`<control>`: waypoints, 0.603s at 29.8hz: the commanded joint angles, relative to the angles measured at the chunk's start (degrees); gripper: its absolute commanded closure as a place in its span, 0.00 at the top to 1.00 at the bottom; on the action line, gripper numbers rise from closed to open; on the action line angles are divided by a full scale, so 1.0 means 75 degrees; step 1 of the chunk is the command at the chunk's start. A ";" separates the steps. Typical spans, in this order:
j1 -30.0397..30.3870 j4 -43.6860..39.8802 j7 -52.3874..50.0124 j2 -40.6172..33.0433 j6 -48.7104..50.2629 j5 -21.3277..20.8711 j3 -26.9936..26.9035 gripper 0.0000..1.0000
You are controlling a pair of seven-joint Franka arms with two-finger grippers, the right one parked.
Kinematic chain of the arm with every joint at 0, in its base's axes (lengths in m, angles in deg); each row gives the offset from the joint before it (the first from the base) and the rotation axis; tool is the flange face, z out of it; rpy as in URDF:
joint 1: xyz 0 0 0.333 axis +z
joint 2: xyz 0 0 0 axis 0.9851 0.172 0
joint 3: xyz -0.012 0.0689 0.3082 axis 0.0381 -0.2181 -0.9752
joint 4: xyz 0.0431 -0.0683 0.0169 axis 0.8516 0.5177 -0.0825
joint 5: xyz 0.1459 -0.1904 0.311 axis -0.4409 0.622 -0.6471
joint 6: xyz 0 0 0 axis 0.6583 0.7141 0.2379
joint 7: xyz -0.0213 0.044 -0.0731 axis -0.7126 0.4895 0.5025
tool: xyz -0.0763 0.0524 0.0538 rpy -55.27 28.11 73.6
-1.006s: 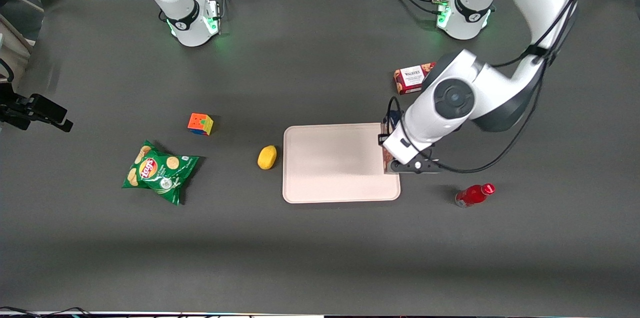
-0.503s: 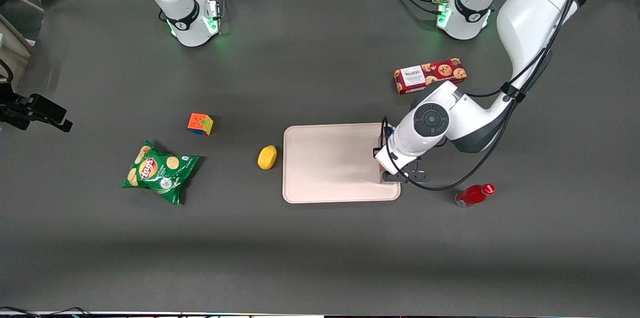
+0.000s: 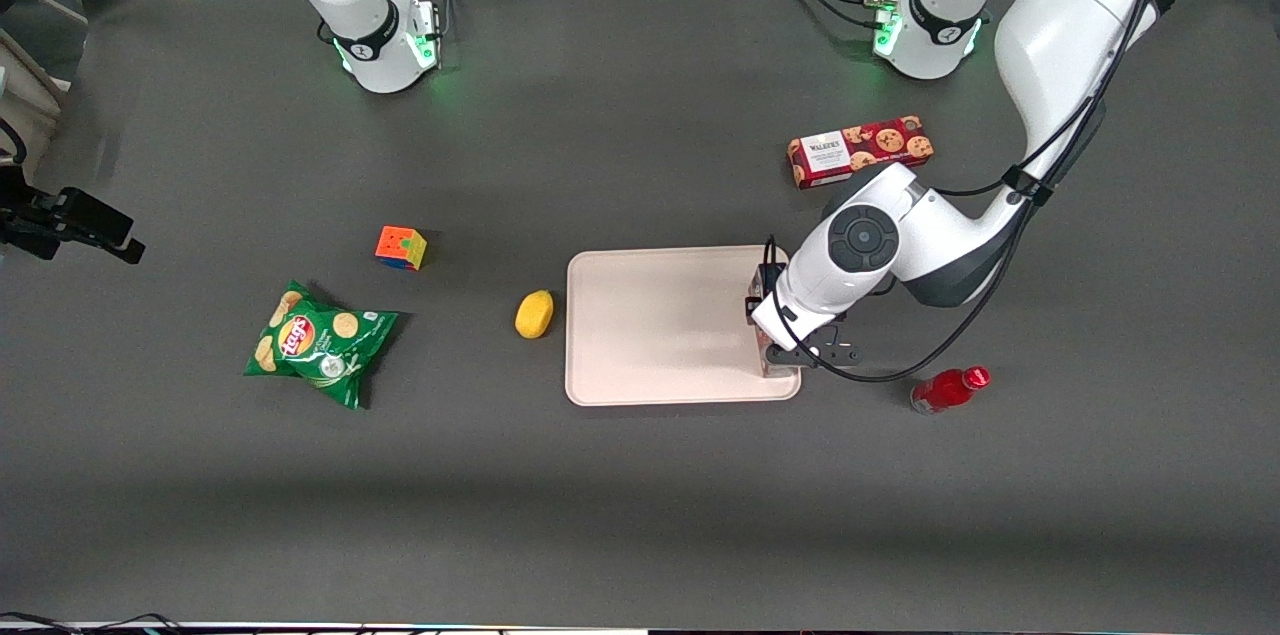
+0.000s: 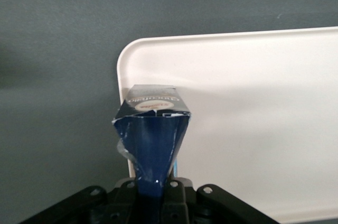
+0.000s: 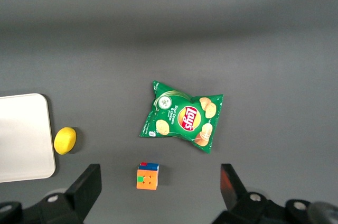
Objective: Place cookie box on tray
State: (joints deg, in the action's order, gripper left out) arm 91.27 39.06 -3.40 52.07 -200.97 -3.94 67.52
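— Placement is in hand: the cookie box (image 4: 152,129) is held clamped on end in the gripper (image 4: 153,184), at the tray's (image 3: 660,325) edge nearest the working arm.

— Release is called for next, once the box is settled inside the rim.

You have two cookie cartons: one navy cookie box (image 4: 153,139) and one red carton (image 3: 860,151). You also have one tray (image 3: 660,325), one lemon (image 3: 534,314), one chip bag (image 3: 318,343), one puzzle cube (image 3: 401,247), one red bottle (image 3: 948,389), and one end effector (image 3: 772,343) at the tray's edge.

Gripper (image 4: 155,195) pinching navy cookie box (image 4: 153,139), box end over tray (image 4: 253,129) edge near rounded corner
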 commanded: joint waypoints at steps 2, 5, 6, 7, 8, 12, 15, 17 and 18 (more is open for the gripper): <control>0.0128 -0.0293 -0.0174 -0.0467 0.0522 -0.0054 0.0080 1.00; 0.0151 -0.0691 -0.0139 -0.0830 0.1388 0.0074 0.0126 1.00; 0.0151 -0.0867 -0.0115 -0.0959 0.1705 0.0226 0.0150 1.00; 0.0163 -0.1054 -0.0092 -0.1065 0.2033 0.0459 0.0162 1.00; 0.0175 -0.1253 -0.0092 -0.1193 0.2326 0.0728 0.0173 1.00; 0.0257 -0.2085 0.0119 -0.1884 0.3649 0.1480 0.0104 1.00; 0.0315 -0.2928 0.0539 -0.2295 0.4903 0.1633 0.0022 1.00; 0.0327 -0.3700 0.0996 -0.2448 0.5886 0.1715 -0.0130 1.00; 0.0327 -0.4110 0.1277 -0.2483 0.6425 0.1762 -0.0235 1.00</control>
State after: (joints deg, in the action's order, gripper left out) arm 93.50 19.08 -1.01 37.62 -167.76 6.49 68.42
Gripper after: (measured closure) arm 0.000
